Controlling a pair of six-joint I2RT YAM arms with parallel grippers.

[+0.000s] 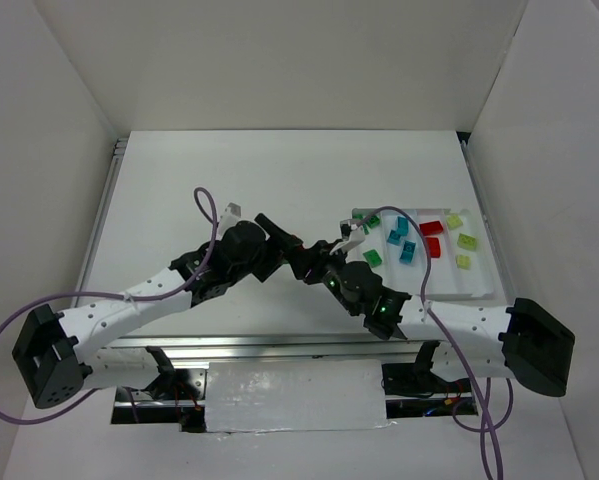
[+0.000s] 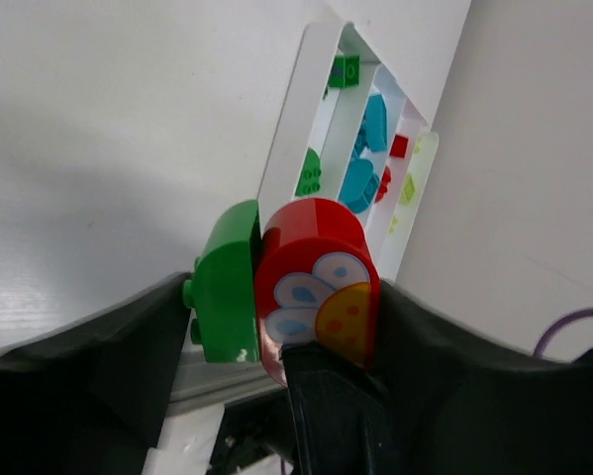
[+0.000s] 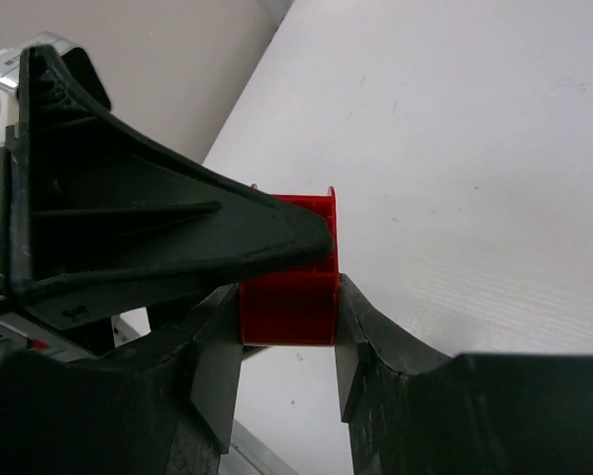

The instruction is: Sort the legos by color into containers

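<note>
Plastic likely light, stiff, slick; my left jaws are open around joined green brick [image 2: 222,287] and red brick [image 2: 316,282], right jaws clamp red's sides.

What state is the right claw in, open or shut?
The right claw is shut on the red brick: both fingers press its sides.

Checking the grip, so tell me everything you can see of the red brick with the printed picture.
The red brick is glossy plastic, round-topped, its face printed with pale-blue petals and an orange dotted patch. It sits flush against a green brick, and the left tool is open around the pair. The right tool grips its flat sides.
</note>
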